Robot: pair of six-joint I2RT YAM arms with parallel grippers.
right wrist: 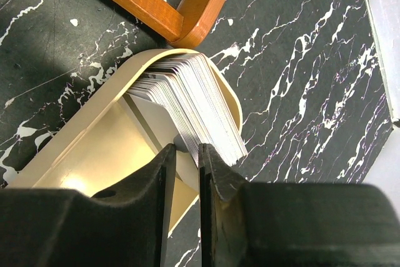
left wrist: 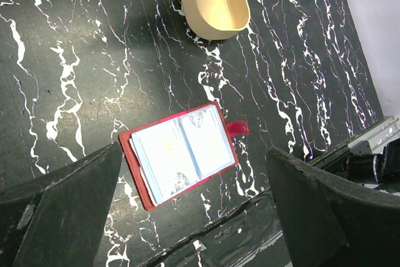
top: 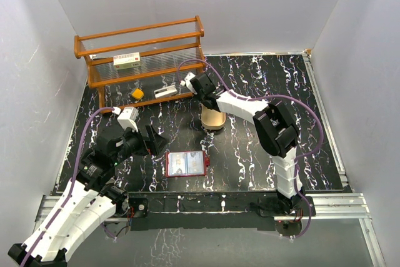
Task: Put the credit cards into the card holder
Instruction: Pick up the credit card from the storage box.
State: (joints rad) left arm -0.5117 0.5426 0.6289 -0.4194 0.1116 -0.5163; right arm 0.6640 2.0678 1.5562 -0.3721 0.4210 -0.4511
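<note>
Right jaws nearly meet at the stacked credit cards (right wrist: 201,99) — pinch unclear — left jaws spread above the card holder (left wrist: 181,154).

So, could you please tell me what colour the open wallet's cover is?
Red, pale bluish inside; the wallet shows best in the left wrist view.

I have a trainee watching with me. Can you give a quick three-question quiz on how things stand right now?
1. True or false: the wallet lies shut.
2. Where are the cards? A: in the tray. B: on the shelf. C: in the wallet.
3. Fill in: the jaws of the left gripper stand ____.

Key: 1 false, it lies open on the table. 2 A. 3 open.
</note>
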